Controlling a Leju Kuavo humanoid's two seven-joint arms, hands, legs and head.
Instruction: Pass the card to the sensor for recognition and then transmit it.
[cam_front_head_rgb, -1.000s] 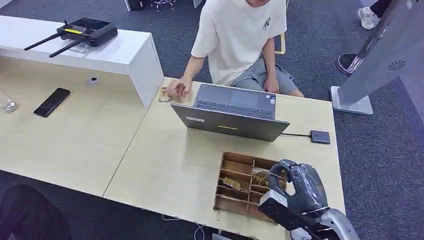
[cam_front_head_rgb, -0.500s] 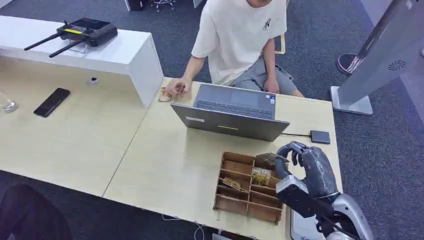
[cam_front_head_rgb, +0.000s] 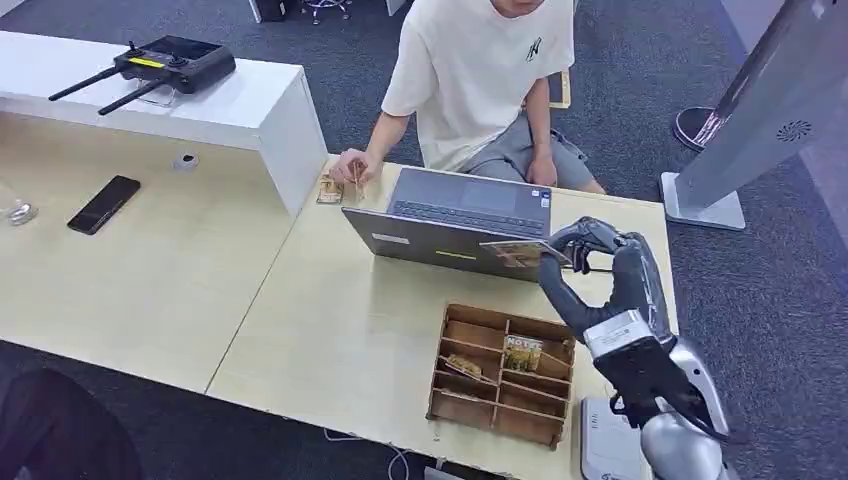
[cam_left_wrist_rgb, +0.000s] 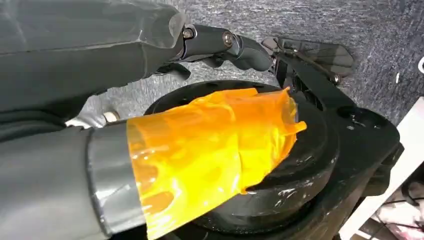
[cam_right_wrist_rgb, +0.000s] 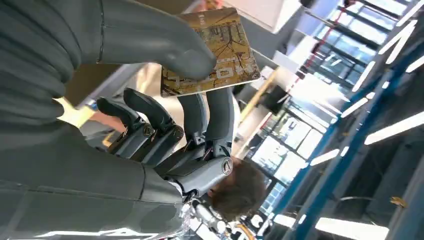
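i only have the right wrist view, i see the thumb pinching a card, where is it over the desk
Observer: In the head view the right hand holds the card lifted off the table, against the back of the open laptop.
Operator: any cards left where it came from
Observer: Yes. The wooden tray, on the table's near edge below the hand, has another card standing in one of its compartments.
Operator: and the left hand
Observer: The left wrist view shows the left hand holding nothing, its thumb wrapped in orange tape, hanging over dark carpet.
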